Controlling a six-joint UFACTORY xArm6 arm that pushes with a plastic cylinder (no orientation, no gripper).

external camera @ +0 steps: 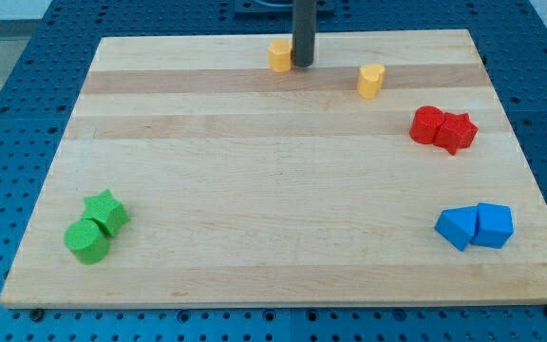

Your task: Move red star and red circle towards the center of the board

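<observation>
The red circle (427, 124) and the red star (457, 132) sit touching each other near the view's right edge of the wooden board (254, 190), the circle on the left. My tip (303, 64) is at the view's top centre, right beside a yellow block (279, 55). It is far to the upper left of both red blocks.
A yellow heart (371, 81) lies between my tip and the red blocks. A blue block (457, 227) and a blue cube (493, 225) touch at the lower right. A green star (106, 211) and a green circle (87, 240) touch at the lower left.
</observation>
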